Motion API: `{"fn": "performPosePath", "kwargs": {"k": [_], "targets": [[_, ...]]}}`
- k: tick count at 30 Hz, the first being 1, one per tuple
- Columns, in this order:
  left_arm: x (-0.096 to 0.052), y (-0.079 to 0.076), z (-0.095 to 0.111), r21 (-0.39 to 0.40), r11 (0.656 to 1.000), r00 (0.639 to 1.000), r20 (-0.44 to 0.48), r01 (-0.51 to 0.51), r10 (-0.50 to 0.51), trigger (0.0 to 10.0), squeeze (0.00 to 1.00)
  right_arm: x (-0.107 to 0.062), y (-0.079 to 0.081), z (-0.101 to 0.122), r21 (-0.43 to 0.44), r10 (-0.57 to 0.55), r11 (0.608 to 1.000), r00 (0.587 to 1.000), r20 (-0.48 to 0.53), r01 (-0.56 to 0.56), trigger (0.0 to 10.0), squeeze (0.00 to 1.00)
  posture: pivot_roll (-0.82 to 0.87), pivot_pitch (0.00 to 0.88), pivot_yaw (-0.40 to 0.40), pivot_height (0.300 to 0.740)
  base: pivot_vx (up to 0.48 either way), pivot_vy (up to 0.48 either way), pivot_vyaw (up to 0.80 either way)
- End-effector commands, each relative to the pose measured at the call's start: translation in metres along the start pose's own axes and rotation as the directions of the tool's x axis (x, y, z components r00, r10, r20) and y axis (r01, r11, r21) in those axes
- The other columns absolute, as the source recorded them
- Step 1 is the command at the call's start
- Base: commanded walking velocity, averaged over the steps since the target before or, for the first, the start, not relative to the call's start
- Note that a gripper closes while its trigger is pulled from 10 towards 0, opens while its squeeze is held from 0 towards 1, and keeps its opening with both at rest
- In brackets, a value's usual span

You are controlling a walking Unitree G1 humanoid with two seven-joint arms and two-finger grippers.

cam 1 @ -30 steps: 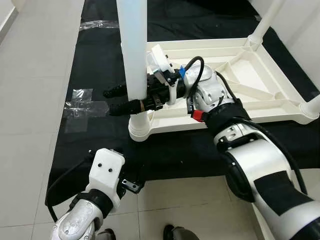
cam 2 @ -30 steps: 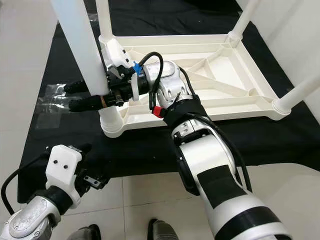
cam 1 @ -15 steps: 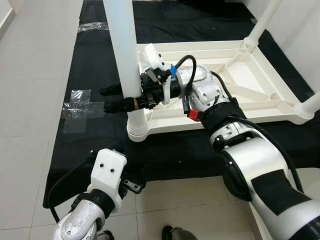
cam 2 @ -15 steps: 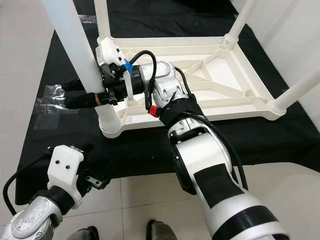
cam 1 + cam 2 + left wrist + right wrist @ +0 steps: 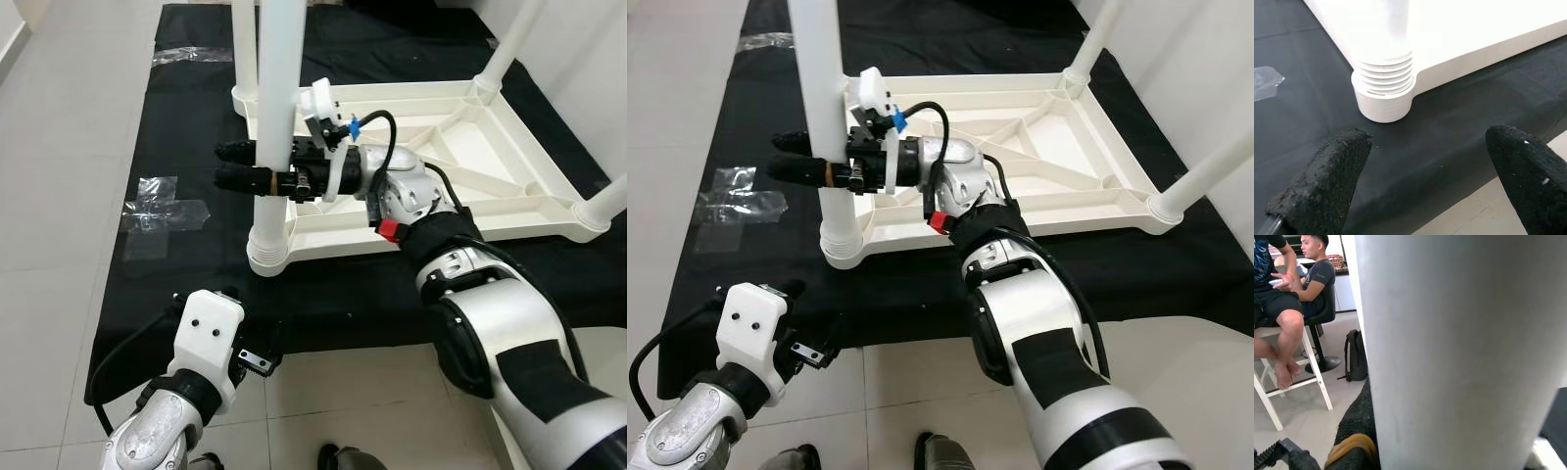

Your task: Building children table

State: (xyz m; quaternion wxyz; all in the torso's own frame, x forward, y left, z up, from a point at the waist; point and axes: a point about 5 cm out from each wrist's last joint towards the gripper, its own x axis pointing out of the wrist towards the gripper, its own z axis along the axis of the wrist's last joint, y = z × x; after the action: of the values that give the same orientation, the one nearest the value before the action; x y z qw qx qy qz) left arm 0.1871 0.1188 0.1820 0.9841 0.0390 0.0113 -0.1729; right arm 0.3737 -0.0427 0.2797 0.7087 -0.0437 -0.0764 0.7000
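Note:
An upturned white plastic children's table point(image 5: 446, 217) lies on a black mat point(image 5: 186, 117). Its near-left leg point(image 5: 277, 78) stands upright in the ribbed corner socket point(image 5: 266, 250). My right gripper point(image 5: 223, 164) reaches in from the right and is shut on this leg at mid height, its black fingers point(image 5: 784, 168) sticking out past it. The leg point(image 5: 1459, 347) is close in front of that wrist camera. My left gripper point(image 5: 1427, 142) hovers low over the mat's near edge, open, with the socket point(image 5: 1383, 88) just ahead of its fingers. The left wrist point(image 5: 209, 333) is at the bottom left.
Three more legs point(image 5: 514, 39) stand at the other corners. Clear tape point(image 5: 162, 204) lies on the mat's left edge. Shoe tips point(image 5: 338, 455) show on the tiles at the bottom. In the right wrist view, seated people point(image 5: 1283, 298) and a backpack point(image 5: 1354, 355) are further off.
The held leg has swung from leaning left to standing upright in its socket, and my right gripper moved with it. The left arm has stayed put.

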Motion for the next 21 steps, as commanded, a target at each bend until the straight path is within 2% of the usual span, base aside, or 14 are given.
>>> {"fn": "performPosePath", "kwargs": {"k": [1,4,9,21], "targets": [[-0.0006,-0.0016,-0.0059,0.0,1.0,1.0,-0.026,0.014,-0.014,10.0,0.0,-0.0193,0.0213,-0.086,0.266,-0.017,0.962,0.981,-0.194,0.069,10.0,0.0,0.15,0.285,-0.119,0.74,0.0,0.0,0.0],[-0.0007,-0.0029,-0.0067,0.004,1.0,0.999,-0.026,0.024,-0.024,10.0,0.0,-0.0209,0.0199,-0.0872,0.238,-0.075,0.964,0.98,-0.184,0.118,10.0,0.0,0.15,0.28,-0.116,0.74,0.0,0.0,0.0],[0.0009,-0.0022,-0.0061,0.007,1.0,0.999,-0.02,0.026,-0.026,10.0,0.0,-0.0167,0.0211,-0.0862,0.21,-0.094,0.97,0.983,-0.159,0.126,10.0,0.0,0.16,0.266,-0.112,0.74,0.0,0.0,0.0],[0.0024,-0.0011,-0.006,0.014,1.0,1.0,-0.01,0.027,-0.027,10.0,0.0,-0.0116,0.0286,-0.0893,0.122,-0.152,0.977,0.972,-0.177,0.175,10.0,0.0,0.15,0.24,-0.114,0.74,0.0,0.0,0.0]]}}
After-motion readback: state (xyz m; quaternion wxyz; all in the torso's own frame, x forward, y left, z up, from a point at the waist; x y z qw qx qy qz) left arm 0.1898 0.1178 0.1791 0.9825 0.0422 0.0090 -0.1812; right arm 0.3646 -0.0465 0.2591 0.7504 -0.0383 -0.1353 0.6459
